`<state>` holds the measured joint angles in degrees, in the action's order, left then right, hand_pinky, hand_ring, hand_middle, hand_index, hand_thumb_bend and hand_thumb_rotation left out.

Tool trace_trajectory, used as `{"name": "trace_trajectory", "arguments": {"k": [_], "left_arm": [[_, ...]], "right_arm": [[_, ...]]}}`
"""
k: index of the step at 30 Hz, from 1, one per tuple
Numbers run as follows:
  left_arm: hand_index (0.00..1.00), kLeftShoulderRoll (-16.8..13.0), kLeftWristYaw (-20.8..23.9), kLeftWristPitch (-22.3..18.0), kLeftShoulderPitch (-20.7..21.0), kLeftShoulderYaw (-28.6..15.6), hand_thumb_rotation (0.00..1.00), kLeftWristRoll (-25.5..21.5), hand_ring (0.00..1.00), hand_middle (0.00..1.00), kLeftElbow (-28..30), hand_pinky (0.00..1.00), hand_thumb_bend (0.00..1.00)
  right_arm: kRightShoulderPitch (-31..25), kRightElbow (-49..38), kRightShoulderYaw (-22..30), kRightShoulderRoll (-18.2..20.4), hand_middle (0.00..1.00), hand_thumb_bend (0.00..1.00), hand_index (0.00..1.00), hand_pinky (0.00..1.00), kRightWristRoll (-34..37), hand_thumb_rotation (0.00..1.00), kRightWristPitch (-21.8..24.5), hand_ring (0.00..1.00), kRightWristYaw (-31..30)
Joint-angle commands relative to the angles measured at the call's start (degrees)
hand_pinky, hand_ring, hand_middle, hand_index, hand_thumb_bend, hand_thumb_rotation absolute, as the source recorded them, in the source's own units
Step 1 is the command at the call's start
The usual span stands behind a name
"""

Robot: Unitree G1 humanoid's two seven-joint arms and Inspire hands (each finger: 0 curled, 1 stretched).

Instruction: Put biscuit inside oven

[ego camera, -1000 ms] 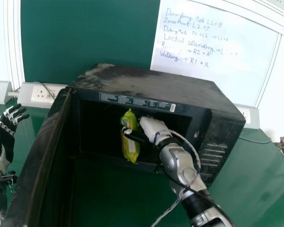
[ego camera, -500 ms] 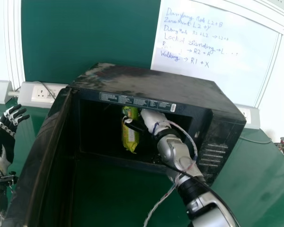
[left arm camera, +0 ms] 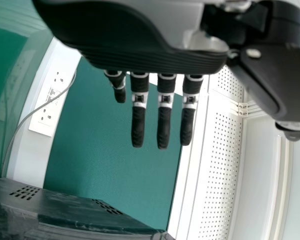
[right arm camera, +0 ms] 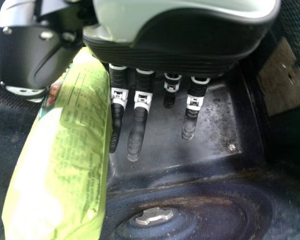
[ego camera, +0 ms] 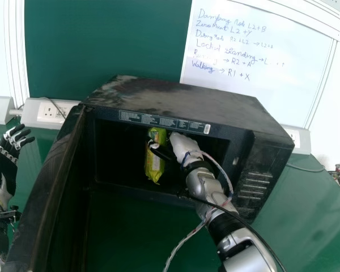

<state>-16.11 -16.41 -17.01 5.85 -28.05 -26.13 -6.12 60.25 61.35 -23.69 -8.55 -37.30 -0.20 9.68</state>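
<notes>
Right hand (ego camera: 185,147) is pinching a shiny yellow-green biscuit packet (ego camera: 154,165) between thumb and outstretched fingers inside the black box-shaped microwave oven (ego camera: 175,102). The packet is lying on the thumb side, its long axis running roughly along the fingers; floor contact is remaining unclear. Open room is extending leftward; withdrawal is probably needing clearance from the cavity's right edge. Left hand (ego camera: 7,164) is idling outside, fingers spread wide.

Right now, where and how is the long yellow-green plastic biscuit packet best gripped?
Probably across the packet's middle, from the robot's right: it is narrow, its long edges face left and right, and the right hand pinches it from that side.
</notes>
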Motion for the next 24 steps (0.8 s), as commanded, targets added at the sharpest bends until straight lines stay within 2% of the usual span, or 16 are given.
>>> {"name": "trace_trajectory", "arguments": {"k": [1, 4, 8, 17, 19, 22, 24], "left_arm": [[0.73, 0.4, 0.3, 0.6, -0.2, 0.1, 0.50, -0.5, 0.67, 0.71, 0.9, 0.65, 0.69], [0.73, 0.3, 0.0, 0.7, -0.2, 0.1, 0.50, -0.8, 0.68, 0.71, 0.9, 0.66, 0.69], [0.73, 0.4, 0.0, 0.7, -0.1, 0.1, 0.50, -0.8, 0.68, 0.71, 0.9, 0.66, 0.70], [0.73, 0.4, 0.4, 0.9, -0.2, 0.1, 0.50, -0.5, 0.68, 0.72, 1.2, 0.66, 0.71], [0.73, 0.4, 0.3, 0.8, -0.3, 0.0, 0.50, -0.7, 0.68, 0.71, 1.2, 0.66, 0.70], [0.72, 0.4, 0.4, 1.0, -0.5, 0.0, 0.49, -0.7, 0.68, 0.71, 1.5, 0.66, 0.70], [0.72, 0.4, 0.2, 0.9, -0.6, 0.0, 0.49, -0.7, 0.69, 0.72, 1.6, 0.67, 0.69]], "right_arm": [[1.7, 0.7, 0.8, 0.7, 0.50, 0.53, 0.48, 0.90, 0.8, 0.00, -0.2, 0.74, 2.6], [2.1, 2.2, 1.0, 2.0, 0.49, 0.53, 0.48, 0.81, 1.1, 0.00, 1.0, 0.70, 6.2], [2.6, 3.4, 1.0, 3.0, 0.49, 0.53, 0.48, 0.75, 1.2, 0.00, 1.6, 0.68, 8.6], [3.3, 3.8, 0.6, 3.6, 0.49, 0.53, 0.48, 0.76, 1.1, 0.00, 2.6, 0.68, 9.3], [3.6, 4.2, 0.3, 3.8, 0.49, 0.53, 0.48, 0.73, 0.7, 0.00, 3.7, 0.65, 9.6], [4.0, 4.5, -0.1, 4.1, 0.49, 0.53, 0.48, 0.75, 0.5, 0.00, 4.8, 0.68, 9.3], [4.1, 4.5, -0.1, 4.2, 0.63, 0.53, 0.49, 0.78, 0.7, 0.11, 5.1, 0.70, 9.1]]}}
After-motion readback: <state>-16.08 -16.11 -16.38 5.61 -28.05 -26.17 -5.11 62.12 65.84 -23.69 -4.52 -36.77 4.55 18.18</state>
